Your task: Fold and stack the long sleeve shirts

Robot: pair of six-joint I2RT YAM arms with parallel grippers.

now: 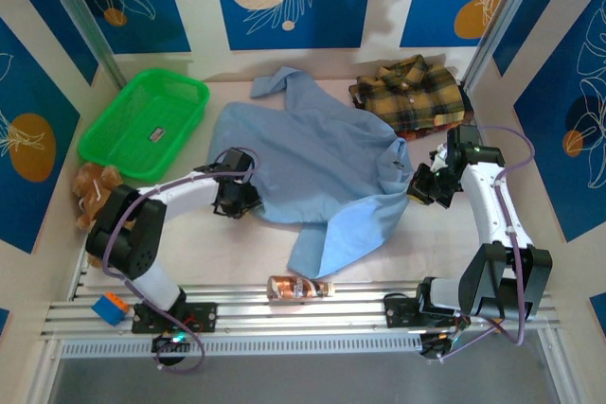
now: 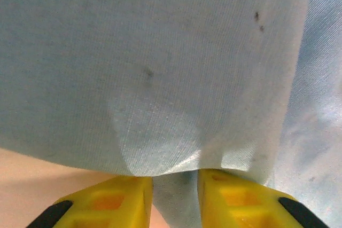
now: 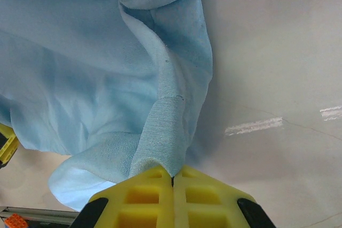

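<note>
Plaid shirt (image 1: 409,92) looks folded. Blue shirt (image 1: 322,163) sprawls unfolded, pinched in my right fingers (image 3: 144,196).

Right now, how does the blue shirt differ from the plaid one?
The light blue shirt lies spread open and rumpled; the plaid shirt sits folded small. Blue is plain, plaid yellow and dark brown. The right pincer pinches the blue; no pincer touches the plaid. Both are soft cloth.

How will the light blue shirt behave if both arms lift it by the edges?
The light blue shirt will probably sag and drape: it lies creased, bunching where the right gripper pinches it. It looks thin, so likely light. Its near flap may trail.
</note>
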